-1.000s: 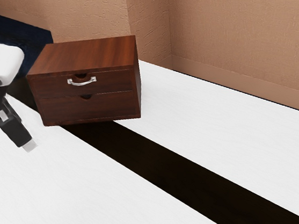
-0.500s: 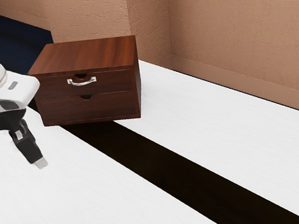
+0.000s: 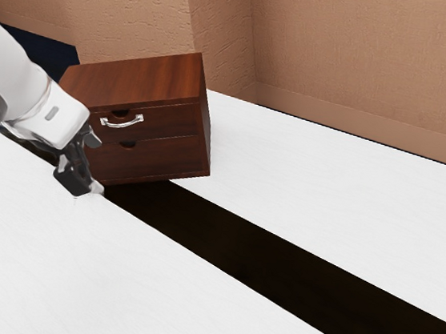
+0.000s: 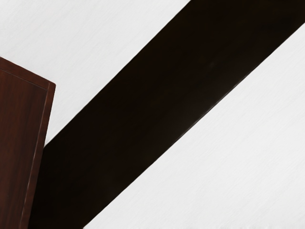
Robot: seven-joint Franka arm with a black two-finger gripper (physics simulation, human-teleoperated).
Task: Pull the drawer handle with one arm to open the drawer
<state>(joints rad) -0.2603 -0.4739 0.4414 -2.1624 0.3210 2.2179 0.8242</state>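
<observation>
- Nearest, the smooth white desk (image 3: 113, 283) lies bare, and a broad black strip (image 3: 276, 270) crosses it on a slant from the near edge toward the far corner.
- Beyond the strip's far end, the black pincer (image 3: 82, 187) hangs point-down, low over the desk and just before the cabinet's lower front corner. I cannot tell whether it is wide or narrow, and it grips nothing.
- Next stands the dark brown wooden two-drawer cabinet (image 3: 136, 80), close to the desk's far corner, with its front turned toward the near edge. The wrist view catches one corner of it (image 4: 19, 152) beside the strip.
- On the shut upper drawer (image 3: 164, 120) sits the thin silver bow-shaped metal handle (image 3: 122, 121), above and apart from the pincer. The lower drawer (image 3: 160, 156) shows only a small notch.
- Judged from here, the handle is stiff, smooth and likely slick, so the hold belongs across the middle of the bow.
- The cabinet may be light enough to slide on the desk, so a slow pull straight out from the front seems wise.
- Farthest, a tan plaster wall (image 3: 366, 46) closes the far edge.
</observation>
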